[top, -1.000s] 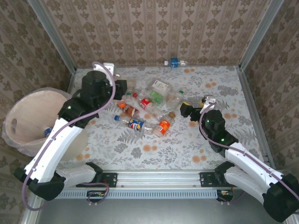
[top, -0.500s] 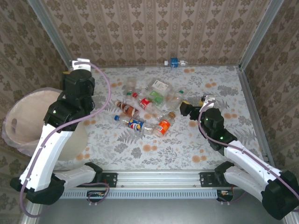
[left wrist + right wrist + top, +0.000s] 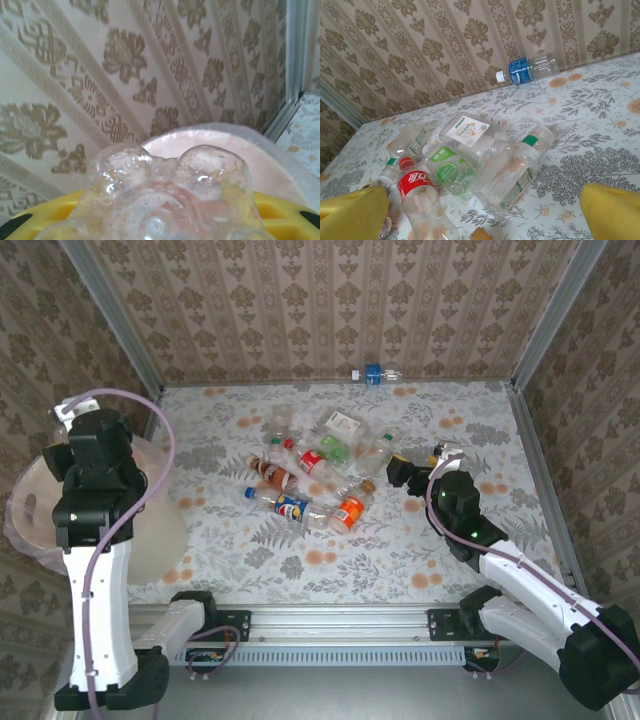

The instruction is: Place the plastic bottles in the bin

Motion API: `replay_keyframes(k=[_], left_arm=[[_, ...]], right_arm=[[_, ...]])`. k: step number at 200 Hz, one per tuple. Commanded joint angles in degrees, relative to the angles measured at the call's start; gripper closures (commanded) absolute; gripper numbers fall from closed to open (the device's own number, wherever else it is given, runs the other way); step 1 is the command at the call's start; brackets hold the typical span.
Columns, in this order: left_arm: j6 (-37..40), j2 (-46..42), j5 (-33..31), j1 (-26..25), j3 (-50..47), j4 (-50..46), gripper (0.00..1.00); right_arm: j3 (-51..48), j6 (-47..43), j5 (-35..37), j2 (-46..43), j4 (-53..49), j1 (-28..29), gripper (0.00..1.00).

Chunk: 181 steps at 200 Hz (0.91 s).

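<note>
My left gripper (image 3: 160, 216) is opening around a clear plastic bottle (image 3: 165, 185), whose lumpy base sits between the yellow fingers. Just beyond it lies the peach bin (image 3: 235, 142). From above, the left arm reaches over the bin (image 3: 25, 502) at the table's left edge. Several plastic bottles (image 3: 311, 461) lie clustered mid-table, with red, orange (image 3: 350, 510) and blue (image 3: 290, 506) labels. My right gripper (image 3: 405, 475) stands open just right of the pile. Between its spread yellow fingers (image 3: 350, 215) I see a clear green-banded bottle (image 3: 515, 175) and a red-labelled one (image 3: 422, 200).
A blue-labelled bottle (image 3: 372, 374) lies alone against the back wall (image 3: 527, 69). Patterned walls with metal corner posts close in the table on three sides. The flowered cloth in front of the pile and to the right is bare.
The left arm has swung from the bottle pile leftward to above the bin, carrying the clear bottle. The right arm has stayed still.
</note>
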Motion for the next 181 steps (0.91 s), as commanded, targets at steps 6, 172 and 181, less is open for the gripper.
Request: replay_keyframes(k=[6,172,181], left_arm=[[-6.7,1.3,8.9,6.9,0.0,-7.8,0.48],[-12.9,0.5,27.9,16.4,-4.5,-10.5,0.19],[-12.9,0.4,28.8,16.3,-4.4,-10.5,0.17]], right_arm=[[0.9,1.1,-0.6,0.1,-0.7,-0.4,0.00],[1.3,1.4,-1.2,1.2,-1.9,-0.5,0.00],[1.4,1.4,-1.4,1.4,-1.9,-0.5,0.00]])
